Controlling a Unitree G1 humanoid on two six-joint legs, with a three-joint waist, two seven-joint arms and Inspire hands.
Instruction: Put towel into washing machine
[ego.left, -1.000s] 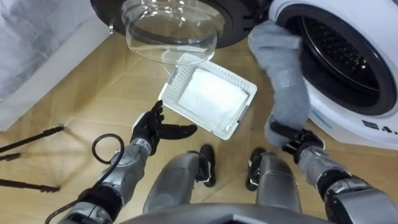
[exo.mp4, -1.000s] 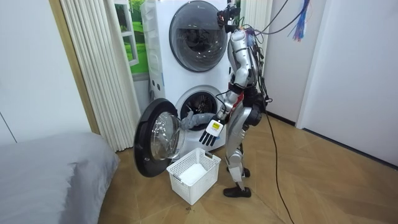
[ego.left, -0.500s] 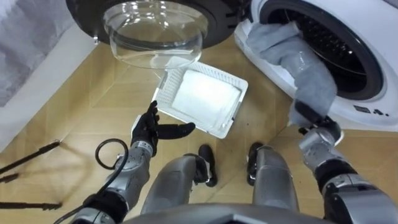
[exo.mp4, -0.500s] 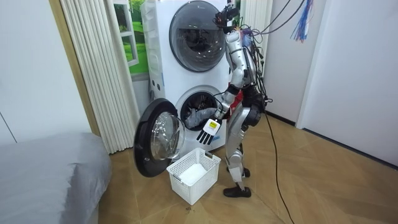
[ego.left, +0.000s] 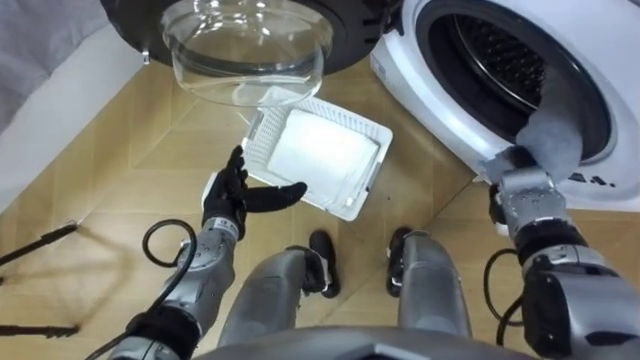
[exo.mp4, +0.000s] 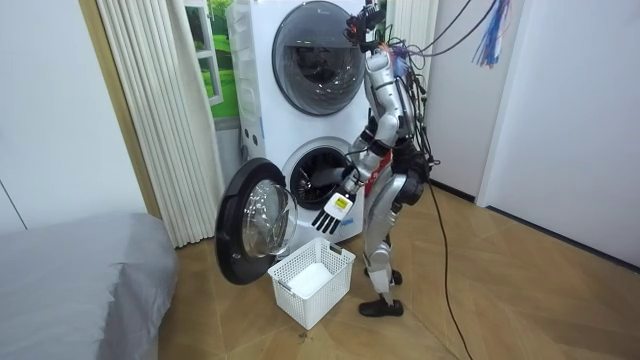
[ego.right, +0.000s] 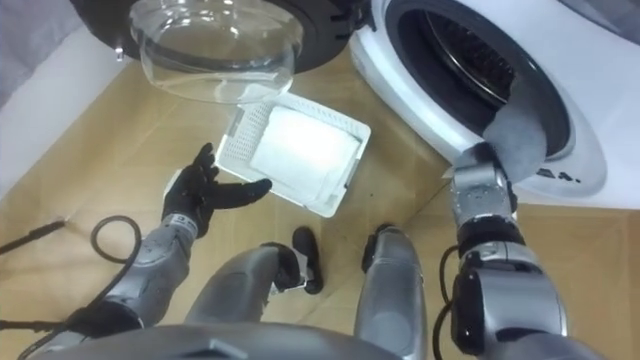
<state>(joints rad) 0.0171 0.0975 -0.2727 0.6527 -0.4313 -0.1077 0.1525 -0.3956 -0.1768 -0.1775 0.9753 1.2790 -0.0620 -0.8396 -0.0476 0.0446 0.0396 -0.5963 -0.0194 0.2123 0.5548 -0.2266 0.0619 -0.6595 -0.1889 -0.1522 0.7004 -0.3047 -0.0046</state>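
while in right hand, towel (grey) partly inside drum

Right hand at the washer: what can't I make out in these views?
- Right hand: fingers hidden in the grey towel in both eye views.
- Towel's far end: merges with the dark drum mouth.
- Room view: drum mouth partly behind the robot's arm; towel too small to trace.

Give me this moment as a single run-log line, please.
towel: hanging over washing machine rim into drum | right hand: at rim, gripping towel | left hand: open, beside basket
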